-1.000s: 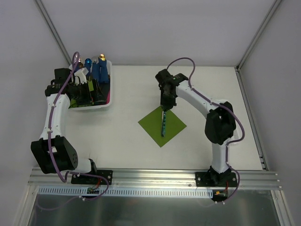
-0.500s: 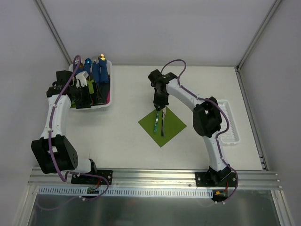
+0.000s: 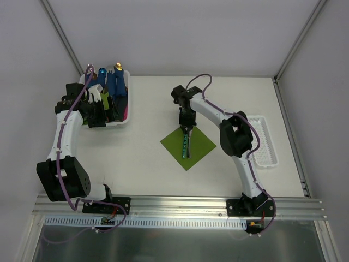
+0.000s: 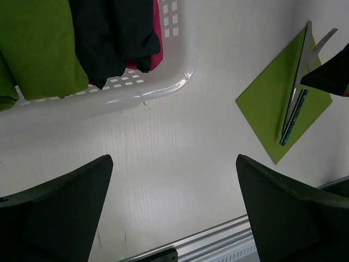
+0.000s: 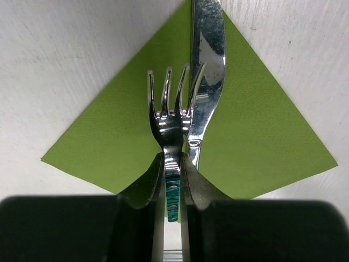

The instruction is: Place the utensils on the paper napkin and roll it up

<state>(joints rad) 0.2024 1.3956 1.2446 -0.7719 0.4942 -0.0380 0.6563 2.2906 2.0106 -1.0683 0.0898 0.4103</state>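
Observation:
The lime-green paper napkin [image 3: 197, 146] lies as a diamond at the table's middle and also shows in the right wrist view [image 5: 262, 147] and the left wrist view [image 4: 267, 106]. A knife [image 5: 208, 65] lies on it. My right gripper [image 3: 187, 123] is shut on the fork [image 5: 171, 123] at its neck. It holds the fork over the napkin, close along the knife's left side; the teal handle [image 5: 172, 199] sits between the jaws. Both utensils [image 4: 295, 106] lie side by side in the left wrist view. My left gripper [image 4: 173, 164] is open and empty above bare table beside the basket.
A white basket [image 3: 120, 121] at the back left holds blue bundles [image 3: 114, 82], green paper and dark items; its rim shows in the left wrist view [image 4: 136, 93]. A white tray [image 3: 263, 143] sits at the right. The aluminium rail [image 3: 180, 207] runs along the near edge.
My right gripper brought the fork in from the left of the knife and turned it in line beside the knife. The right arm swung left, uncovering the white tray. The left arm barely moved.

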